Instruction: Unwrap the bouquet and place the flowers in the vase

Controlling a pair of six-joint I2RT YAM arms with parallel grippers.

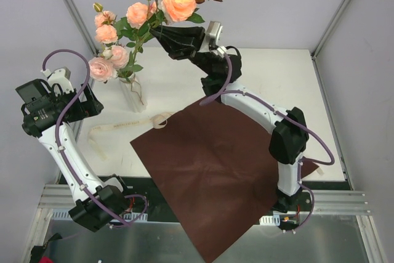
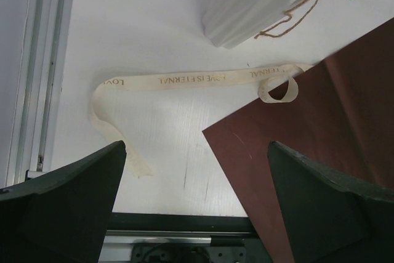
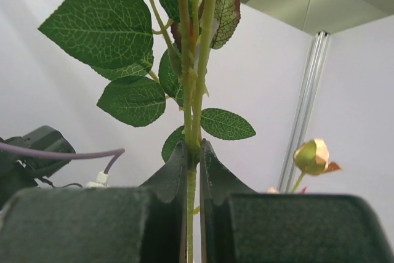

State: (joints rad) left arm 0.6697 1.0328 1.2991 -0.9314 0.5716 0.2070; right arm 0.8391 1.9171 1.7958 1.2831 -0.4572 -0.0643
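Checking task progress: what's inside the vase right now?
Green leafy stems carrying pink blooms rise out of the neck of the vase. Its opaque wall hides their lower ends, so depth can't be told.

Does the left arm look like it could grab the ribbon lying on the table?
Probably yes. The left gripper hangs open right above the cream ribbon, with nothing between them; only the ribbon's curled end touches the dark red paper.

White arms [image 1: 64, 149], black joints [image 1: 288, 133], purple cables [image 1: 64, 52], dark claws [image 2: 194, 152].
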